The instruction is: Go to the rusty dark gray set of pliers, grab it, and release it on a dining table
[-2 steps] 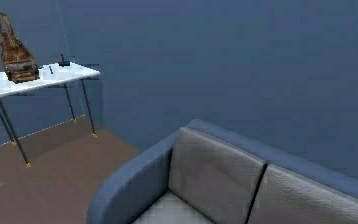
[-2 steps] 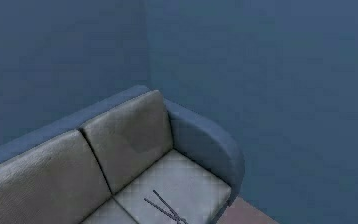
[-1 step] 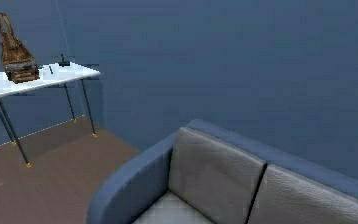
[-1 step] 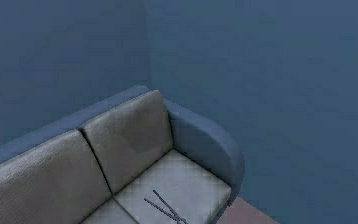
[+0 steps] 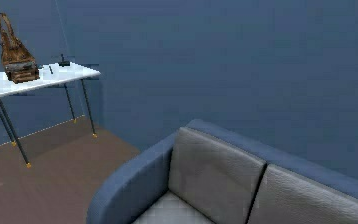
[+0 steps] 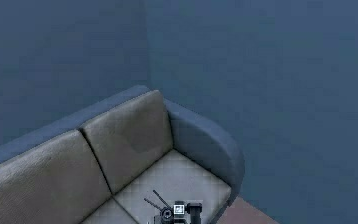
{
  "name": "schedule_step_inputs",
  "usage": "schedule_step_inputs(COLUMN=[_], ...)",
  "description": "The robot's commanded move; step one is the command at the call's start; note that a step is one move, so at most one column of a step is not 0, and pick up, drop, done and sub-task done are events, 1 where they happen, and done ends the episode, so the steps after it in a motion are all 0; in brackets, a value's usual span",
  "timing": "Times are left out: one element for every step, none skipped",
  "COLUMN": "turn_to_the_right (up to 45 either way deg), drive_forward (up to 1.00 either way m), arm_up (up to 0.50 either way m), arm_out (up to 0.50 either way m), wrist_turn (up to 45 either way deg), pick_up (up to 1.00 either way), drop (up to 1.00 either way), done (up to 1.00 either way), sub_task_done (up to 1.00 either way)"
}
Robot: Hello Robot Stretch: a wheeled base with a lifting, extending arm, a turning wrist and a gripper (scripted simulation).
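Gripper [image 6: 152, 197] at the arm side view's bottom edge, its far end against a grey sofa [image 6: 107, 150] cushion; whether it is spread, together or holding anything cannot be told. Forward view: the sofa low right, a white table [image 5: 39, 80] far left bearing a brown wooden object [image 5: 17, 50] and a small dark item [image 5: 62, 62], too small to name as pliers
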Motion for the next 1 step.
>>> schedule_step_inputs(turn_to_the_right=[0.0], drive_forward=[0.0], arm_up=[0.0], arm_out=[0.0], wrist_turn=[45.0], pick_up=[0.0], drop=[0.0], done=[0.0], sub_task_done=[0.0])
